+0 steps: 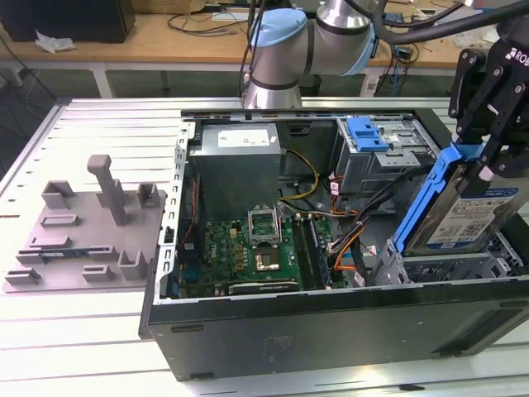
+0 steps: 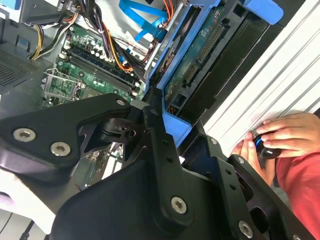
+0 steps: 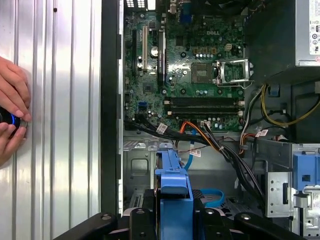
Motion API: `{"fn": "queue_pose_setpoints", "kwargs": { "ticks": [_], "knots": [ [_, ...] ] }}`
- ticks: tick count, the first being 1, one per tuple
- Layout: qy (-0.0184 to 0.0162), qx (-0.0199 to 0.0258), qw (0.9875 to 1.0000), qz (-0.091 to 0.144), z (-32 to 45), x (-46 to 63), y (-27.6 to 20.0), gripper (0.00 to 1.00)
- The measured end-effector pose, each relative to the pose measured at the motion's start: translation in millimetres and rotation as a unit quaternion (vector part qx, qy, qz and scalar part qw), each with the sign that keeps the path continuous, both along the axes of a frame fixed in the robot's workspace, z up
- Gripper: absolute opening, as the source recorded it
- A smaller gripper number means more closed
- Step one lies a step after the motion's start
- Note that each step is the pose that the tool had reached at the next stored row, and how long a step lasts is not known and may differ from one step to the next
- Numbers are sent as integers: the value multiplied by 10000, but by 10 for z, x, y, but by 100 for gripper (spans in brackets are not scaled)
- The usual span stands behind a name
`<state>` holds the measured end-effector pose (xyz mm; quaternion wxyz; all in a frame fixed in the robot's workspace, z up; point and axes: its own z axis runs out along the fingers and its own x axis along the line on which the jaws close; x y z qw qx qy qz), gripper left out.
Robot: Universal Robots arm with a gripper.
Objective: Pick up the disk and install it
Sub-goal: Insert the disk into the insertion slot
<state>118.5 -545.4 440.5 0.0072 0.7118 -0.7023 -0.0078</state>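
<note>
The disk [image 1: 467, 217], a silver drive with a white-and-blue label in a blue carrier, hangs tilted over the drive bay [image 1: 438, 269] at the exterior view's right end of the open computer case. My gripper [image 1: 483, 161] is shut on its upper end, with the black fingers [image 1: 502, 124] clamped on the carrier's sides. In the second wrist view the disk's [image 2: 210, 55] underside and connector edge show beyond my gripper [image 2: 167, 127]. The first wrist view has the blue carrier [image 3: 173, 185] edge-on between my gripper's [image 3: 175, 217] black links.
Inside the case lie a green motherboard [image 1: 248, 252], a grey power-supply box [image 1: 238, 165], bundled cables [image 1: 347, 240] and an upper drive cage with a bare blue latch piece [image 1: 366, 132]. A grey fixture plate [image 1: 83, 231] lies at the exterior view's left. A person's hands [image 2: 280, 135] rest beside the case.
</note>
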Motion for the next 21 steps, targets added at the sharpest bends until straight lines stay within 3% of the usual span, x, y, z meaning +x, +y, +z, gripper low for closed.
{"fn": "queue_pose_setpoints", "kwargs": {
  "ticks": [21],
  "knots": [
    [0,0,10000,-19,-167,0,-4,36]
  ]
}}
